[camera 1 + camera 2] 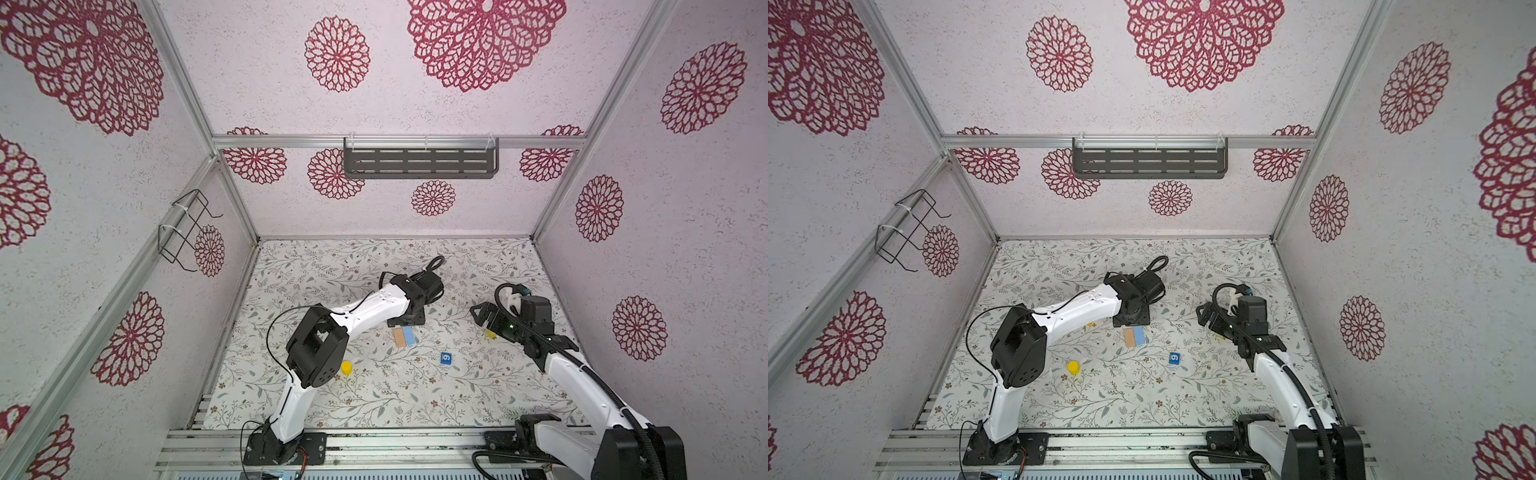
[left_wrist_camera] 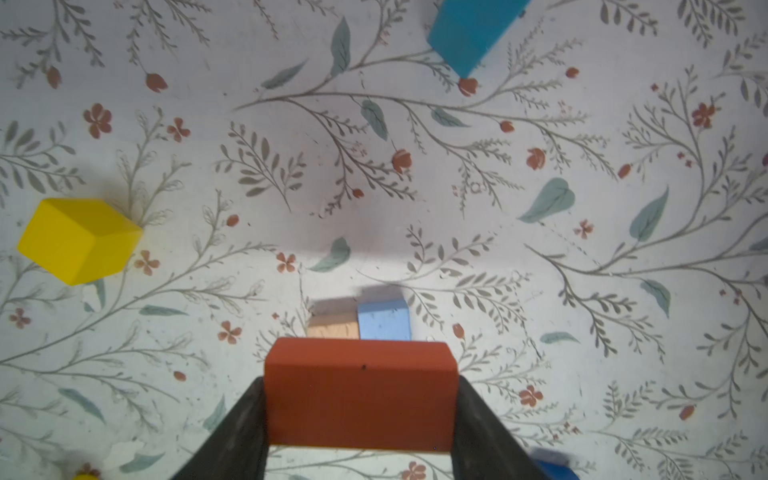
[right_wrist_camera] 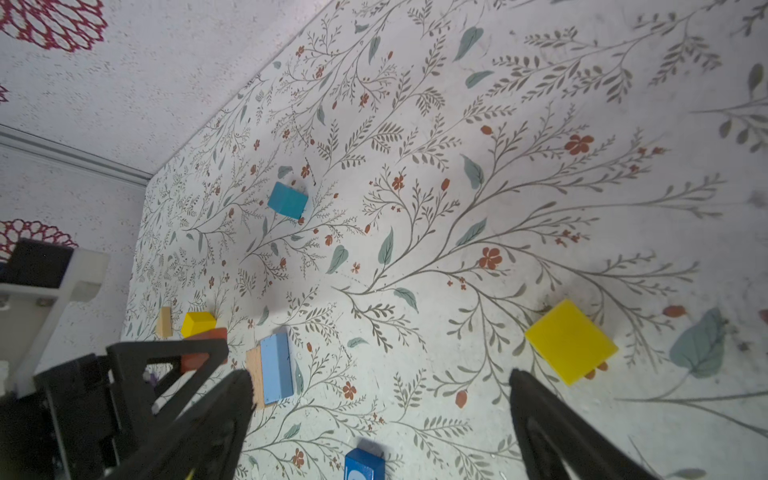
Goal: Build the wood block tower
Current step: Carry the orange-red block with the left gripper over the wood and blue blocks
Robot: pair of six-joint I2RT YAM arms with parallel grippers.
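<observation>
My left gripper (image 2: 360,386) is shut on an orange brick (image 2: 360,395), one finger on each end. It hovers just behind a tan brick (image 2: 332,326) and a light blue brick (image 2: 384,321) lying side by side on the mat. In both top views this pair (image 1: 404,336) (image 1: 1134,336) lies directly in front of the left gripper (image 1: 408,318). My right gripper (image 3: 380,376) is open and empty above bare mat, and a flat yellow block (image 3: 571,340) lies beside one finger. In a top view the right gripper (image 1: 483,312) is to the right of the pair.
Loose on the floral mat lie a dark blue numbered cube (image 1: 446,358), a yellow cylinder (image 1: 346,368), a teal block (image 3: 287,200), a yellow cube (image 2: 79,239) and a small tan block (image 3: 164,322). Walls enclose the mat on three sides.
</observation>
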